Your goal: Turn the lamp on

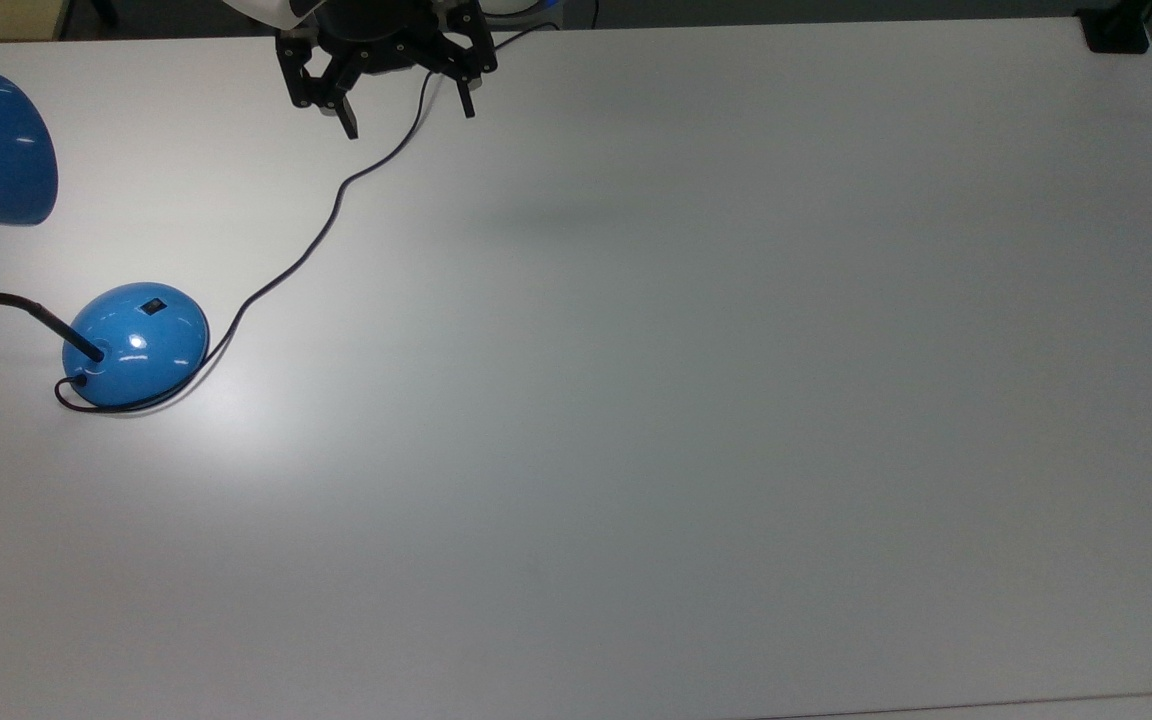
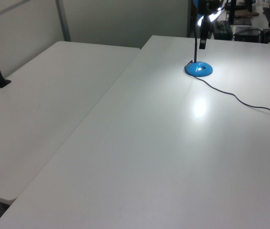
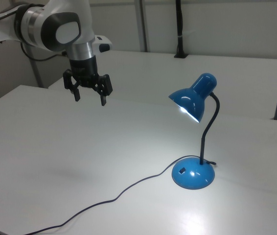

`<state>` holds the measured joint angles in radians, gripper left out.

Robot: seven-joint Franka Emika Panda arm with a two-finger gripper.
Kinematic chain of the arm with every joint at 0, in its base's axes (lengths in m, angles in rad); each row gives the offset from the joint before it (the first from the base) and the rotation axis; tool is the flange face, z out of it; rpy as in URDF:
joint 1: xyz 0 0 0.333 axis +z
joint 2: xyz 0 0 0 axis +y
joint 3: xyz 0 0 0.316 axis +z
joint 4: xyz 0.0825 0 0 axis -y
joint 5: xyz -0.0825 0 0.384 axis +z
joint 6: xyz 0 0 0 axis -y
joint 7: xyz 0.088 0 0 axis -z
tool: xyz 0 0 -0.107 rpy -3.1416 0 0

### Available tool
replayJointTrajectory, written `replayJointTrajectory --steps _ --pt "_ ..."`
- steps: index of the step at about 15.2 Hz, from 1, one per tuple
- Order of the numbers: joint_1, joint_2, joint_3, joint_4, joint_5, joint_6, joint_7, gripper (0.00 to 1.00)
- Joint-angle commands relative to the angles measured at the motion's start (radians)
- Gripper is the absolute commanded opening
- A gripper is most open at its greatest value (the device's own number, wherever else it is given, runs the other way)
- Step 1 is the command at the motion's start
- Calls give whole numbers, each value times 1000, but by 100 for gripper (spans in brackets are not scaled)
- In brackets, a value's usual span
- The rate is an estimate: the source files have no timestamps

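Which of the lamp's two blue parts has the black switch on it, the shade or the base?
The dome-shaped base resting on the table. A small black switch sits on its side, whereas the shade, raised on the neck, has none.

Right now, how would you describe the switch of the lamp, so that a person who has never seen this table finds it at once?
On the white table stands a blue lamp with a round dome base. The switch is the small black rectangle on the slope of that base, on the side away from the thin black neck. It is the base's one dark mark apart from neck and cord.
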<state>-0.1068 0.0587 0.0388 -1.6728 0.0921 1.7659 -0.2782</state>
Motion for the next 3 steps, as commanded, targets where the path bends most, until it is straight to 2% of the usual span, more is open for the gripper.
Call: replayJointTrajectory --steps 1,3 --pt "2 -2 -8 7 18 15 -22 100" --pt "6 0 -8 7 8 17 -24 100"
